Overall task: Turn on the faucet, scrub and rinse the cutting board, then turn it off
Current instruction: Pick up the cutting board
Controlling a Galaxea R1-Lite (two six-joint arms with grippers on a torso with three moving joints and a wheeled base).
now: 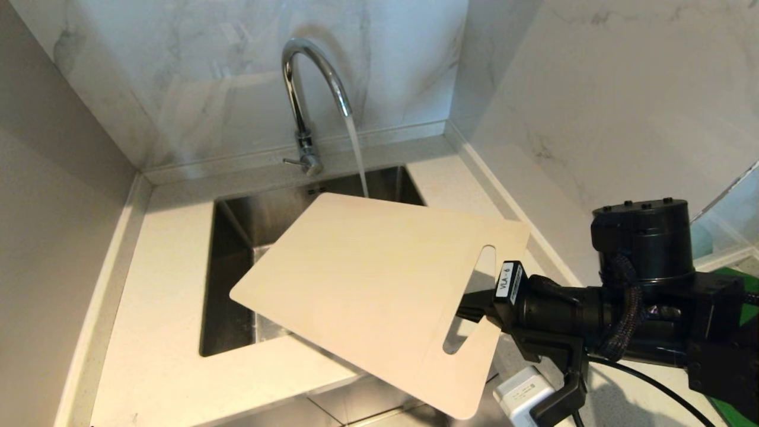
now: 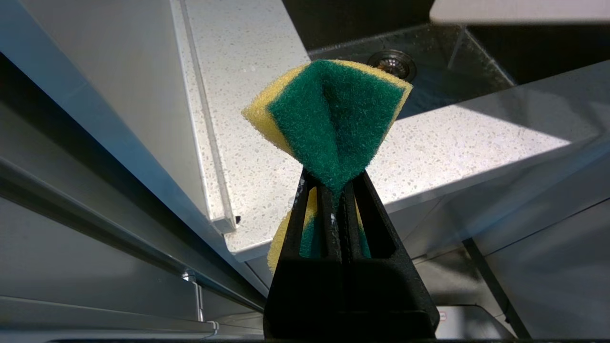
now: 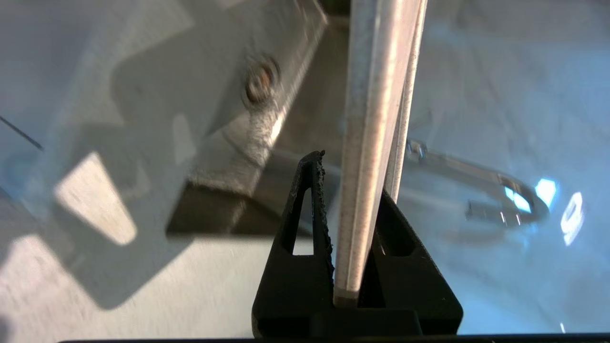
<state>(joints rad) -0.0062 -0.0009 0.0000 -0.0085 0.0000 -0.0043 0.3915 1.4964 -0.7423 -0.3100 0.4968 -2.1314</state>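
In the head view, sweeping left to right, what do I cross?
Bare left counter → sink → faucet, water running → cutting board tilted over the sink → right pincer clamped on the board's slotted end.

The cutting board (image 1: 379, 296), held tilted by the right gripper (image 1: 474, 308) clamped on its slotted end, covers most of the sink (image 1: 228, 279) opening, leaving open room only along the sink's left side and its far edge. The faucet (image 1: 308, 95) arches over the far edge with a stream of water (image 1: 357, 157) falling just behind the board, and walls close in at the back and both sides. The bench (image 1: 160, 308) left of the sink gives flat passage.
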